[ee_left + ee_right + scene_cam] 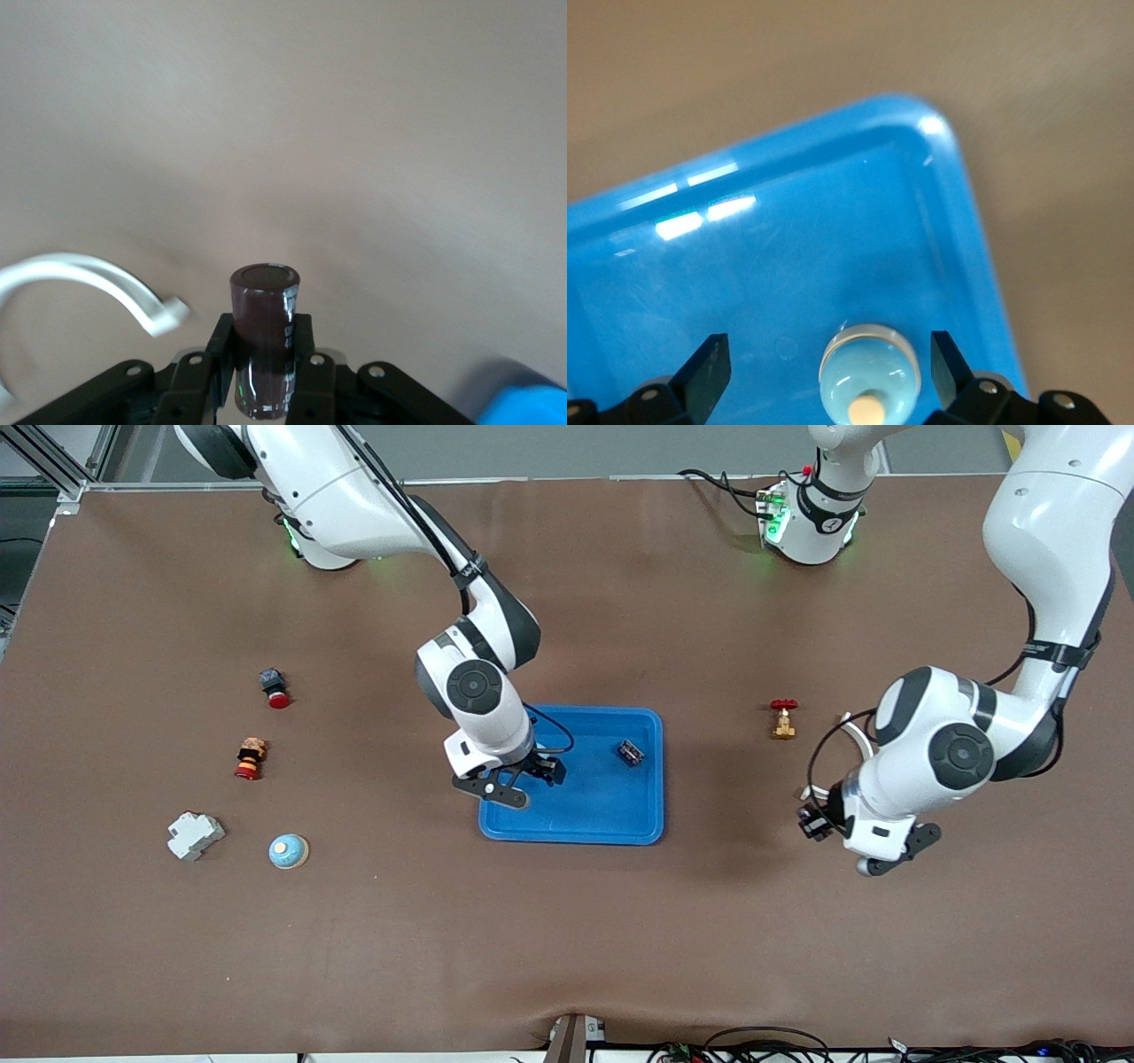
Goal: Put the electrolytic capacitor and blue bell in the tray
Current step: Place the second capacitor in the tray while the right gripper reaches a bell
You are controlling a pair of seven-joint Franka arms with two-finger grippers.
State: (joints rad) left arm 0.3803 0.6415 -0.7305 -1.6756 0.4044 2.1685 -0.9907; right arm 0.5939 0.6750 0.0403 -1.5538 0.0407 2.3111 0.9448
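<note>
Holding the electrolytic capacitor point(264, 341) upright between its fingers point(221, 347), the left gripper point(811, 820) hangs over bare table toward the left arm's end, well apart from the tray point(576, 834); only brown table and a white cable loop point(89, 274) lie near it in the left wrist view, with a sliver of blue tray corner at the picture's edge. Right gripper point(540, 772) is over the tray, at the rim toward the right arm's end, fingers point(709, 363) spread wide with the blue bell point(868, 372) sitting on the tray floor between them, touching neither (bell hidden under the wrist in the front view). A rounded tray corner and raised rim lie close to the bell, with open tray floor around it. A small dark part point(630, 753) lies in the tray near the rim toward the left arm's end. A brass valve with red handle point(783, 719) stands between the tray and the left gripper. Toward the right arm's end of the table: a red-tipped button point(275, 687), a red-orange stacked piece point(250, 758), a grey block point(195, 835), and a second light-blue domed piece point(288, 851), all apart from one another and clear of the table edges.
</note>
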